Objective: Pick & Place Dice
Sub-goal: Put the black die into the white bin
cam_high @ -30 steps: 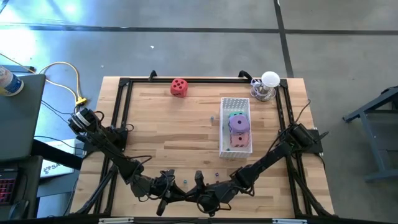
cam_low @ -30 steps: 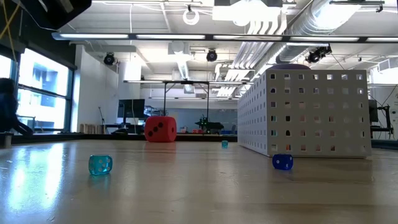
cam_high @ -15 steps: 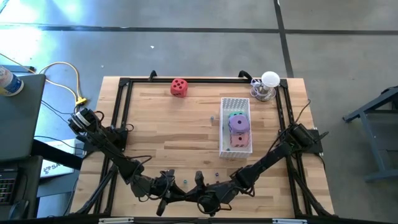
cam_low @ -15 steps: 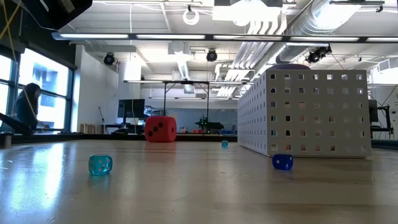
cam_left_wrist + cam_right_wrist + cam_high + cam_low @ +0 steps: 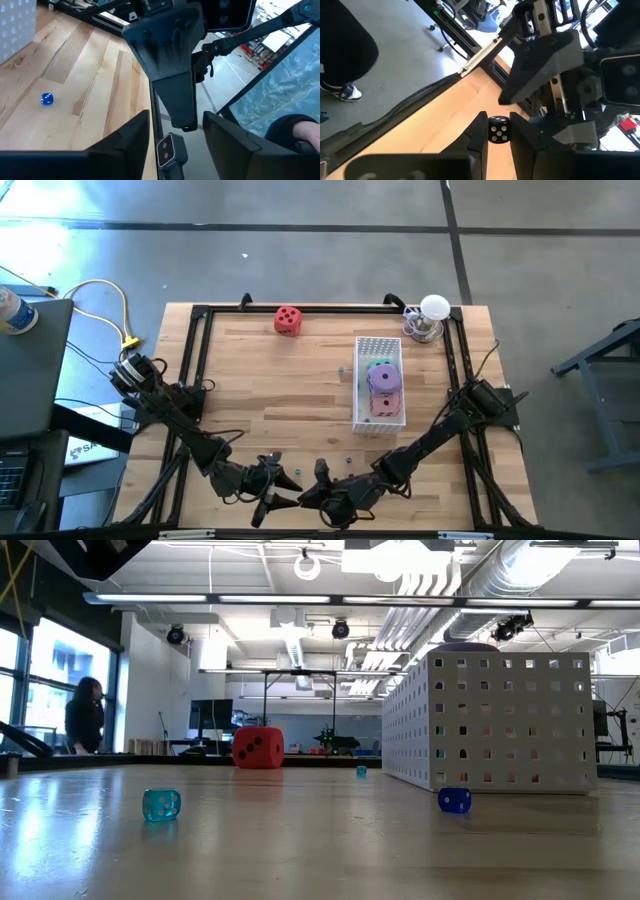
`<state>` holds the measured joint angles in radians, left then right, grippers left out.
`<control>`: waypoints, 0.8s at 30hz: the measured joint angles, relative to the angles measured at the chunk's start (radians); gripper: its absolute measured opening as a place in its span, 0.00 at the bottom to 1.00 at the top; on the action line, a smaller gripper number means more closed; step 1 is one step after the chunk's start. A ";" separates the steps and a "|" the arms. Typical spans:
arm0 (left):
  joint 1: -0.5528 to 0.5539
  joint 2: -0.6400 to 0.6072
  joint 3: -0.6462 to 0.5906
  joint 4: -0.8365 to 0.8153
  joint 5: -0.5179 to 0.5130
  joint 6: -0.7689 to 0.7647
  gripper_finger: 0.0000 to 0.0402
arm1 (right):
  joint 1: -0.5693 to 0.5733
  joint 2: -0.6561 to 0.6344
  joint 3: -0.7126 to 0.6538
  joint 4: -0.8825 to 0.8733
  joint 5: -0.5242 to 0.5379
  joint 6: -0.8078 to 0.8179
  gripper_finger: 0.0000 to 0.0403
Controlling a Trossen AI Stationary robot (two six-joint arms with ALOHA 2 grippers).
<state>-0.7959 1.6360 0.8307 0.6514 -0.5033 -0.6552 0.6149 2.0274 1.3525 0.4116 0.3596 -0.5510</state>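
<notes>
red die [image 5: 288,320] at far edge; three dice [image 5: 382,388] in white basket [image 5: 378,346].

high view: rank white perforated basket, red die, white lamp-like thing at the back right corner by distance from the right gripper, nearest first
From the right gripper, at the table's near edge:
1. White perforated basket, right of centre, holding the other dice.
2. Red die, by the far edge, left of centre.
3. White lamp-like thing, far right corner. It looks slightly farther than the red die, though the margin is small.
</notes>
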 joint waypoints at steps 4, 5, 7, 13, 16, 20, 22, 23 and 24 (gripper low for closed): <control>0.000 0.000 0.000 -0.005 0.000 0.000 0.50 | 0.002 0.000 0.000 -0.022 0.045 0.004 0.11; 0.000 0.000 0.000 -0.009 0.000 0.000 0.50 | 0.006 -0.001 0.000 -0.039 0.070 0.011 0.11; 0.000 0.000 0.000 -0.031 0.000 -0.001 0.51 | 0.014 -0.013 0.000 -0.090 0.113 0.049 0.11; 0.000 0.000 0.000 -0.094 0.001 -0.008 0.51 | 0.039 -0.107 0.001 -0.344 0.211 0.264 0.11; 0.000 0.000 0.000 -0.100 0.001 -0.008 0.51 | 0.059 -0.153 -0.001 -0.486 0.372 0.443 0.11; 0.000 0.000 0.000 -0.110 0.020 -0.009 0.51 | 0.059 -0.237 -0.002 -0.674 0.590 0.843 0.11; -0.001 0.000 0.000 -0.111 0.023 -0.010 0.51 | 0.049 -0.277 0.003 -0.758 0.646 1.028 0.11; -0.001 0.000 0.000 -0.113 0.023 -0.011 0.51 | 0.049 -0.290 0.003 -0.817 0.667 1.102 0.11; -0.001 0.000 0.000 -0.114 0.023 -0.011 0.51 | 0.046 -0.295 0.003 -0.875 0.683 1.172 0.11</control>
<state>-0.7971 1.6356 0.8303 0.5369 -0.4805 -0.6662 0.6613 1.7325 1.3553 -0.4636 1.0422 0.6207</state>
